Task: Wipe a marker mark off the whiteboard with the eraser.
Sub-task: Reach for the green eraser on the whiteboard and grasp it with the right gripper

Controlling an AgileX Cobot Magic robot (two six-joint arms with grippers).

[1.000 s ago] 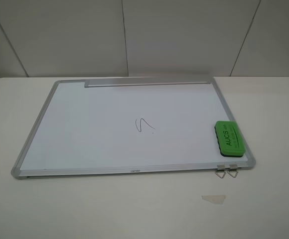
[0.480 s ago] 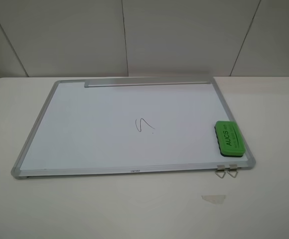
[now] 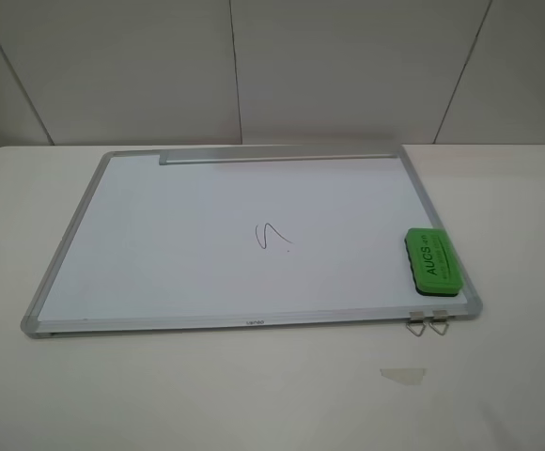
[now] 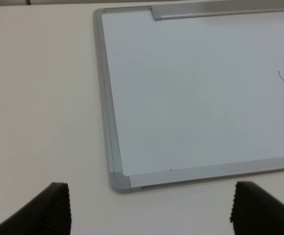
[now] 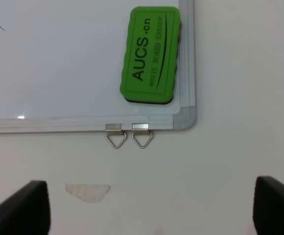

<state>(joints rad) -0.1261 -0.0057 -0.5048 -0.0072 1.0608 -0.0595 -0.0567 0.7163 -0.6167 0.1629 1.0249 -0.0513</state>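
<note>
Whiteboard (image 3: 160, 235) lies flat ahead of both arms. Green eraser (image 5: 150, 54) sits on its corner, ahead of the right gripper (image 5: 147, 208), jaws wide and empty. The left gripper (image 4: 149, 210), wide too, holds nothing. Mark (image 3: 270, 237) beyond, unwiped. Looks like the reach: next, straddle the eraser's long sides, then close.

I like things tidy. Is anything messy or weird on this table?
Only one thing: a small pale scrap, maybe tape or paper, lies on the table just in front of the whiteboard, near its two metal clips. It looks like a torn leftover. Nothing looks spilled or broken.
</note>
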